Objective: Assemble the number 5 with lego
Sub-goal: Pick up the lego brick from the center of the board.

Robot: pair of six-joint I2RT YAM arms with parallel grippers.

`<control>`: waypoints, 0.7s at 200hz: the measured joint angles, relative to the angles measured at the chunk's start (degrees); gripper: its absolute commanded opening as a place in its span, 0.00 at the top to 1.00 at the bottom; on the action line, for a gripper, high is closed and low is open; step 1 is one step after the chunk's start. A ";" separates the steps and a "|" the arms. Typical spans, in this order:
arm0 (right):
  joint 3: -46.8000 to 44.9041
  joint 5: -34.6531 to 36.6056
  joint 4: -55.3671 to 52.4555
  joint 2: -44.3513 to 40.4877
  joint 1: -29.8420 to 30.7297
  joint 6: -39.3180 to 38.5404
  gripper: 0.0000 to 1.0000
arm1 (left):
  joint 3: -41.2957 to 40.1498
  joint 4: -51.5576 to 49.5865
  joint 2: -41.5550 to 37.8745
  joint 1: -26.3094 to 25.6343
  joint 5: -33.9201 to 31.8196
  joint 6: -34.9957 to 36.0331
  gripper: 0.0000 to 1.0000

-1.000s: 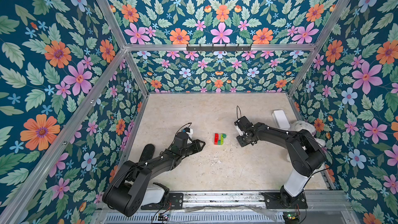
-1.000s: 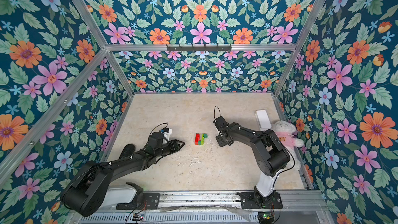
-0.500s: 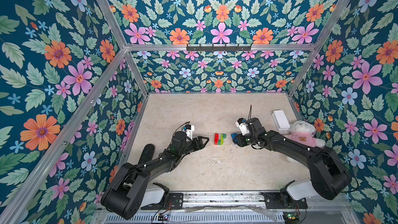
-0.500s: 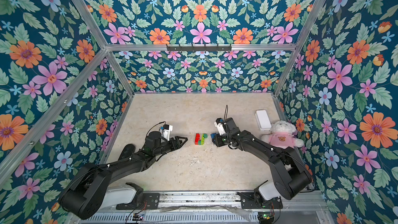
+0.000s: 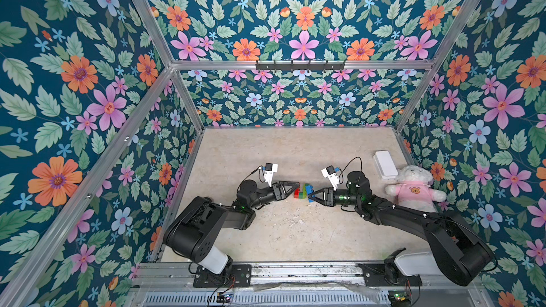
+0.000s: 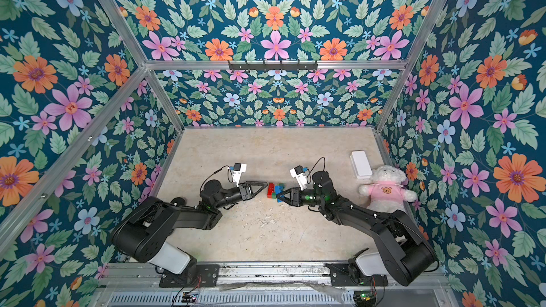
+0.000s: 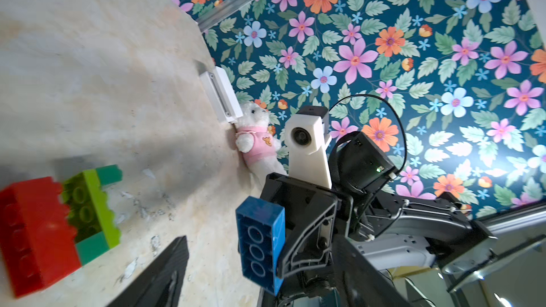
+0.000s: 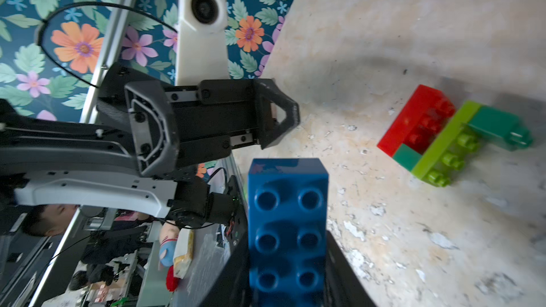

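**Lego number 5 mostly built, blue brick held ready beside it**

A beige, stone-patterned tabletop sits inside flower-papered walls. Two black robot arms reach in from the near edge and meet around its middle. By the right wall sit a white plush toy in a pink top and, beyond it, a white box. Neither belongs to the job.

Between the arms, the unfinished number 5 lies on its side on the tabletop. Four pieces are joined:
- a red brick;
- a lime-green brick;
- a small dark-green brick between those two at one end;
- a second small dark-green brick on the lime-green studs at the opposite end.

The layers run left to right. Red is toward the left arm and the studs face the right arm. Each long brick's long axis runs from the near edge toward the back wall.

The right arm's fingers are closed on a blue brick, held near the figure but not joined to it. Its hollow underside faces the figure, and its long axis is roughly parallel to the lime-green brick.

The left arm's fingers are spread wide and empty, just beside the red end. Contact cannot be made out.

Most of the build looks done. What seems left is pressing the blue brick on as the last layer, and no other loose brick is in sight.
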 measured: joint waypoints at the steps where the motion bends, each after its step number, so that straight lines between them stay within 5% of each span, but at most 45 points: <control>1: -0.02 -0.11 0.17 -0.02 0.02 0.07 0.66 | 0.07 0.26 0.17 -0.04 0.09 -0.11 0.22; 70: -2.38 -4.00 7.54 -1.79 0.50 4.37 0.66 | 4.72 12.72 8.22 -4.11 2.03 -6.84 0.36; 140: -2.40 -4.94 11.56 -1.79 0.39 8.59 0.66 | 5.81 15.21 8.68 -5.53 3.43 -8.37 0.76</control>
